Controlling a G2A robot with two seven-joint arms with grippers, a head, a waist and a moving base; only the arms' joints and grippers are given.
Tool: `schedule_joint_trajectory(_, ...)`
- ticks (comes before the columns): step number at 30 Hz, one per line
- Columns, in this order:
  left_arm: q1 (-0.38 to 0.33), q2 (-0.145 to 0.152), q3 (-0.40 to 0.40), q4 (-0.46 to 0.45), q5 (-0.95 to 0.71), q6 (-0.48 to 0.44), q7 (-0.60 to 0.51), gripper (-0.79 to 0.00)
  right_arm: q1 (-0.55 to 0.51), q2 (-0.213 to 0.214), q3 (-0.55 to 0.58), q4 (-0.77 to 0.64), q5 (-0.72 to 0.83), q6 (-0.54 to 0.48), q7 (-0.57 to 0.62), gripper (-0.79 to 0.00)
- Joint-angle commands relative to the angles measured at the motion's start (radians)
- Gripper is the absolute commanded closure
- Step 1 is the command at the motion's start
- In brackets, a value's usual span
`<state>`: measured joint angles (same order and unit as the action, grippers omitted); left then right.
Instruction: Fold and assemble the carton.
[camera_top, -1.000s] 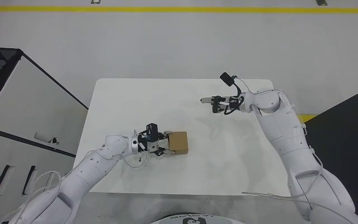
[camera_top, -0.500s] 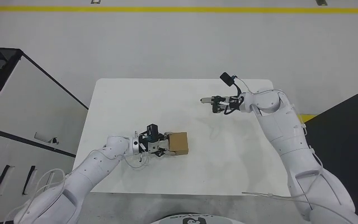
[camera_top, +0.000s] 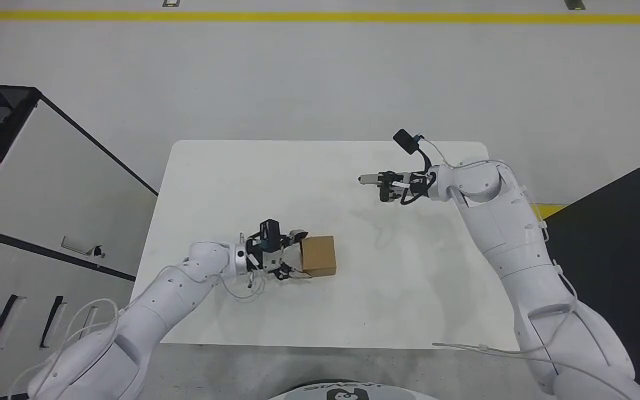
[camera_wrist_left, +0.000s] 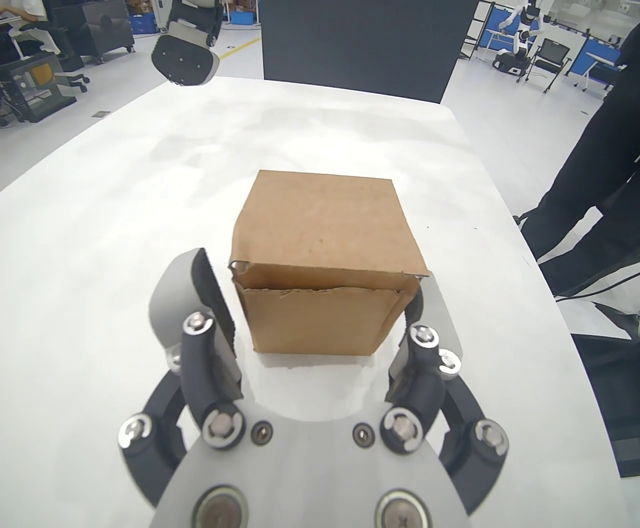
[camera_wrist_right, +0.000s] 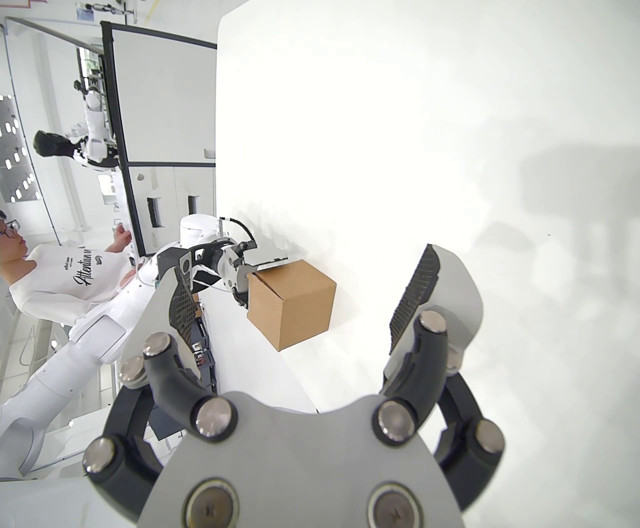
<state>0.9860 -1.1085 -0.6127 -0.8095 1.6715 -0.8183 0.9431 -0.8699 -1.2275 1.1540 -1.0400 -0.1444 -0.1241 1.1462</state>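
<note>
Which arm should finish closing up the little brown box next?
Probably the left. The left gripper sits right at the carton, its open fingers on either side of the flap end. The right gripper hangs open a short way off from the carton.

Your carton (camera_wrist_left: 325, 235) is matt brown cardboard, ragged along one cut edge; the table (camera_wrist_left: 100, 225) under it is smooth, matt white. The left gripper (camera_wrist_left: 312, 277) has satin metal fingers (camera_wrist_left: 167, 300) with black ribbed pads (camera_wrist_left: 214, 292).
</note>
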Motion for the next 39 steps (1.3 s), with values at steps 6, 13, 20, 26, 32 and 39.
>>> schedule_joint_trajectory(6,0.004,0.022,-0.026,-0.014,0.009,-0.026,0.015,-0.785,0.0,0.0,0.0,0.0,0.0,0.0,0.0,-0.785)
schedule_joint_trajectory(13,0.024,0.083,-0.073,-0.103,0.015,-0.06,-0.002,-0.785,0.0,0.0,0.0,0.0,0.0,0.0,0.0,-0.785)
schedule_joint_trajectory(20,0.082,0.17,-0.148,-0.246,-0.024,-0.085,-0.026,-0.785,0.0,0.0,0.0,0.0,0.0,0.0,0.0,-0.785)
schedule_joint_trajectory(26,0.133,0.24,-0.219,-0.346,-0.044,-0.117,-0.058,-0.785,0.0,0.0,0.0,0.0,0.0,0.0,0.0,-0.785)
schedule_joint_trajectory(32,0.185,0.299,-0.288,-0.428,-0.067,-0.145,-0.086,-0.785,0.0,0.0,0.0,0.0,0.0,0.0,0.0,-0.785)
schedule_joint_trajectory(39,0.237,0.348,-0.357,-0.481,-0.084,-0.148,-0.09,-0.785,0.0,0.0,0.0,0.0,0.0,0.0,0.0,-0.785)
